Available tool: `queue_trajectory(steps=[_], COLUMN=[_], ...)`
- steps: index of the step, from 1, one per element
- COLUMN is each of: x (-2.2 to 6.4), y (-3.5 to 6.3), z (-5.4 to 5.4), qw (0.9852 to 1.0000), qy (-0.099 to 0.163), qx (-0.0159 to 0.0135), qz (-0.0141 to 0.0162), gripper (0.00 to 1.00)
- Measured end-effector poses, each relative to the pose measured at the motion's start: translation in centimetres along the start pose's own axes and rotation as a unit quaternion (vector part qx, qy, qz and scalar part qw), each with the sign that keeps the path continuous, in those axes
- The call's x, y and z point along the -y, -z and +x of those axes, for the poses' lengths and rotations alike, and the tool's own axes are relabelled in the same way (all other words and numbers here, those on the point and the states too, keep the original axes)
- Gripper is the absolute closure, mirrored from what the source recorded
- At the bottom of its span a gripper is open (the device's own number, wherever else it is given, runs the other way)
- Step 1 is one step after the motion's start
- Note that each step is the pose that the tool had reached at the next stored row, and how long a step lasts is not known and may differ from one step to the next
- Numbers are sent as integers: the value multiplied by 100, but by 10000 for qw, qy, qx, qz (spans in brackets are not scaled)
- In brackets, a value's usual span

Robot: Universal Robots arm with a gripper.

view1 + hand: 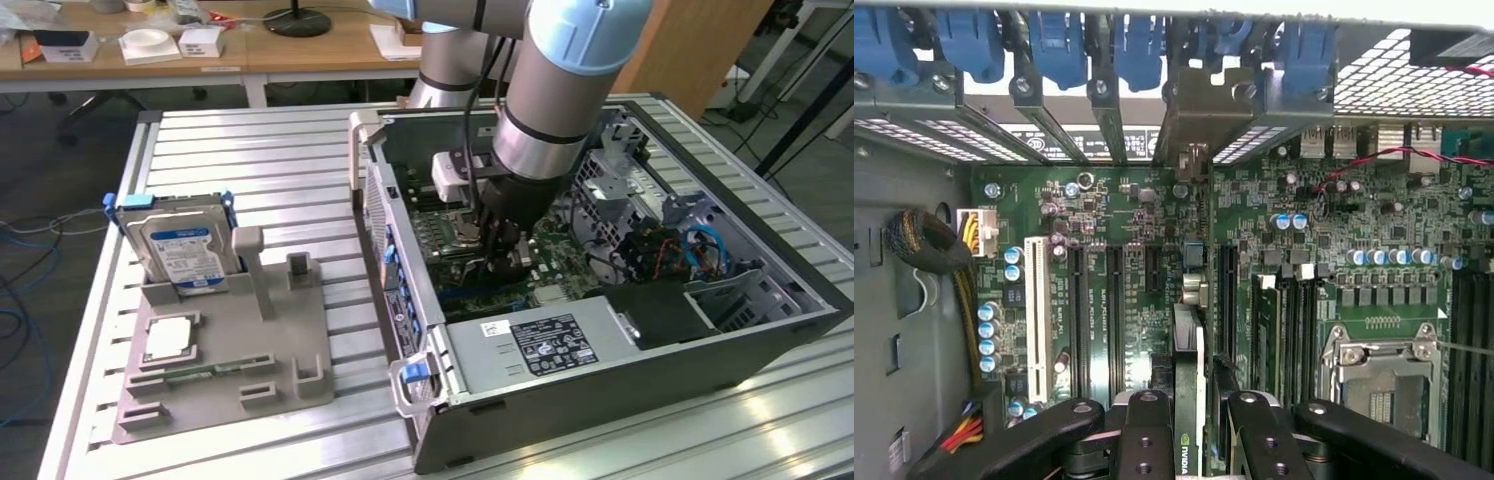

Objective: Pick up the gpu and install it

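Observation:
My gripper (pixel 503 252) reaches down into the open computer case (pixel 747 340), over the motherboard (pixel 1124 210). In the wrist view the gpu (pixel 1188 345) is seen edge-on as a thin upright card, running from between the black fingers (pixel 1145 432) towards the rear slot brackets. The gripper (pixel 1199 425) is shut on it, one finger on each side. The card stands over the black expansion slots (pixel 1116 310), level with the gap between them and the memory slots; whether it touches a slot is hidden. Its silver end bracket (pixel 1192 125) is still short of the case's rear wall.
A grey parts holder (pixel 227 375) sits on the slatted table at the exterior view's left, carrying a blue-labelled hard drive (pixel 184 255) and a square CPU chip (pixel 168 340). Inside the case are the CPU socket (pixel 1379 375), power supply (pixel 561 342) and cable bundles (pixel 929 245).

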State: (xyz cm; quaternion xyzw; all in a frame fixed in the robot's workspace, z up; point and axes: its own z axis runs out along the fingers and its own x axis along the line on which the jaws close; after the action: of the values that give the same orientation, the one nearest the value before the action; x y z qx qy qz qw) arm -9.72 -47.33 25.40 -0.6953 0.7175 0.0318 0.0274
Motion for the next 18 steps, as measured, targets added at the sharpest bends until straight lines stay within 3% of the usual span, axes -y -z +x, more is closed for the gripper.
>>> queue_trajectory(steps=[4,8,10,13,14,16,17,18], x=[-2,-2,-2,-2,-3,-2,-2,-2], y=[25,18,16,13,13,10,11,12], z=[0,2,3,2,2,0,1,0], qw=[10000,10000,9999,9999,10000,10000,10000,10000], qy=[0,-1,-1,-1,-2,-1,0,0], qx=[-15,-98,-105,-101,-84,-13,6,7], qz=[-5,-2,-3,-2,-2,-1,-4,-4], gripper=[74,74,74,74,74,74,74,74])
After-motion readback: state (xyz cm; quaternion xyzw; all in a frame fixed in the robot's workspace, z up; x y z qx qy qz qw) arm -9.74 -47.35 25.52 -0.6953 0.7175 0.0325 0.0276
